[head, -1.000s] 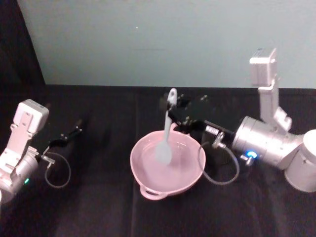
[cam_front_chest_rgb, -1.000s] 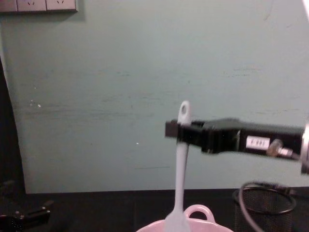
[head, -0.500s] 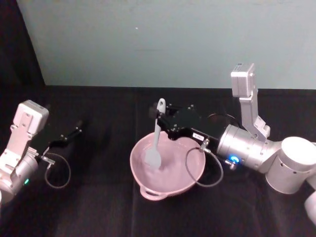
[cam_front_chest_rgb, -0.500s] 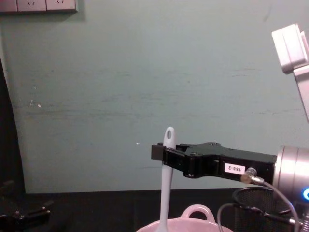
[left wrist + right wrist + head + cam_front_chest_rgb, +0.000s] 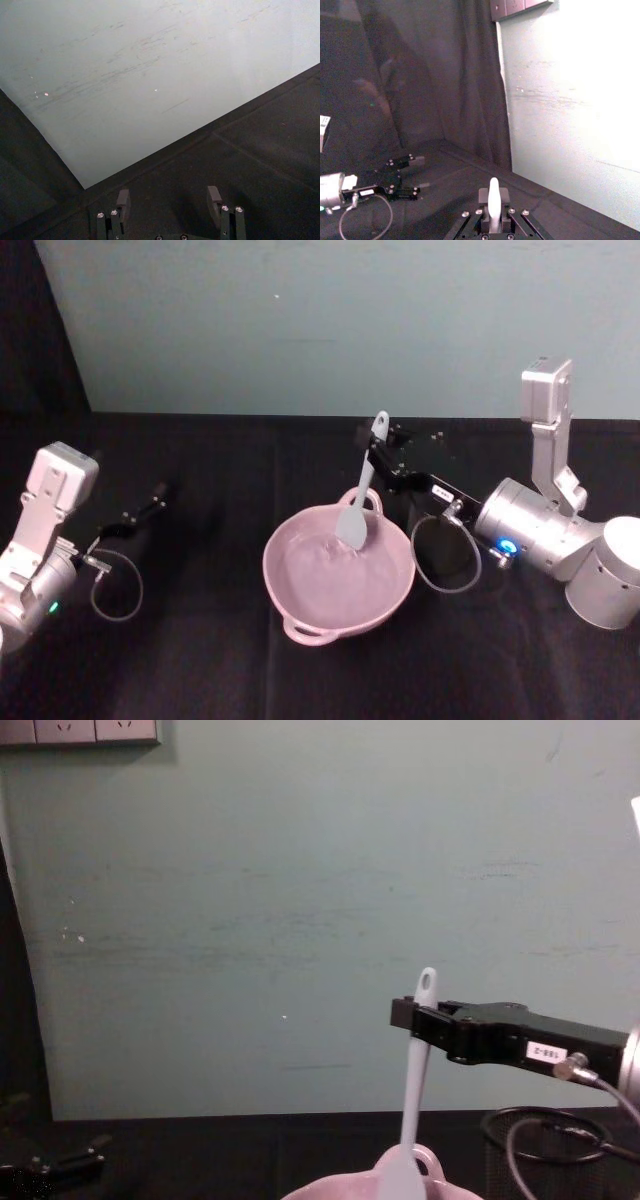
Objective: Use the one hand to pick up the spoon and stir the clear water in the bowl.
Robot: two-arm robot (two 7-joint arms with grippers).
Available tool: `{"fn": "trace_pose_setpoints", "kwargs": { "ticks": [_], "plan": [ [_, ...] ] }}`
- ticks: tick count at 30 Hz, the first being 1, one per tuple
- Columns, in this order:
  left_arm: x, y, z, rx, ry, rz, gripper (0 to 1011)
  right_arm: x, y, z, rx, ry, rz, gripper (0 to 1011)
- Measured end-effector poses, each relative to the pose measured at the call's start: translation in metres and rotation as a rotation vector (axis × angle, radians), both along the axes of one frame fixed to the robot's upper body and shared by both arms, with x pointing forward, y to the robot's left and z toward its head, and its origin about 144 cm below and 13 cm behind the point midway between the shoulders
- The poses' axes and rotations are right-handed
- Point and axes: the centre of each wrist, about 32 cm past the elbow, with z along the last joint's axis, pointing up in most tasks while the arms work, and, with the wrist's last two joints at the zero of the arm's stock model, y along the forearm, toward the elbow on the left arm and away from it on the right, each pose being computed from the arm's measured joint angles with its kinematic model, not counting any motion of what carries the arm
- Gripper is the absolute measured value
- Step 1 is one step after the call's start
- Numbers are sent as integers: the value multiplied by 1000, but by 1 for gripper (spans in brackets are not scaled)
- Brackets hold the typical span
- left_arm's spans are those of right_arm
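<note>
Nearest the robot, on the black-covered table (image 5: 200, 660), sits the pale pink bowl (image 5: 270, 575), with one small loop handle turned toward the near edge and another at its far rim. Off to the left at about the same depth, the left gripper (image 5: 148, 508) is parked low over the cloth, well apart from the bowl; its wrist view shows the two fingers (image 5: 122, 197) spread wide with nothing between them. Over the far side of the bowl stands the white spoon (image 5: 363, 485), nearly upright and leaning a little, its broad scoop down inside the rim close to the far loop handle — how deep it sits in the water cannot be told. Just beyond, the right gripper (image 5: 380, 453) reaches in from the right, its black fingers clamped on the upper handle just below the oval hole. From the chest view a black wire-mesh cup (image 5: 555, 1165) stands to the right of the bowl, under that arm. Behind everything rises the pale green wall (image 5: 250, 920).
</note>
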Motion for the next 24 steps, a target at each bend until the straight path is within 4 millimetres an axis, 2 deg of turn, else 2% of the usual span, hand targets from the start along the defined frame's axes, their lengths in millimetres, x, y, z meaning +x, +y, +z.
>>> {"fn": "trace_pose_setpoints", "kwargs": {
  "ticks": [12,24],
  "plan": [
    [0,0,0,0,0,0,1005,-22,-6,16,-104,-40,12,120],
    [0,0,0,0,0,0,1005,-38,22,20,-147,-46,147,120]
  ]
}}
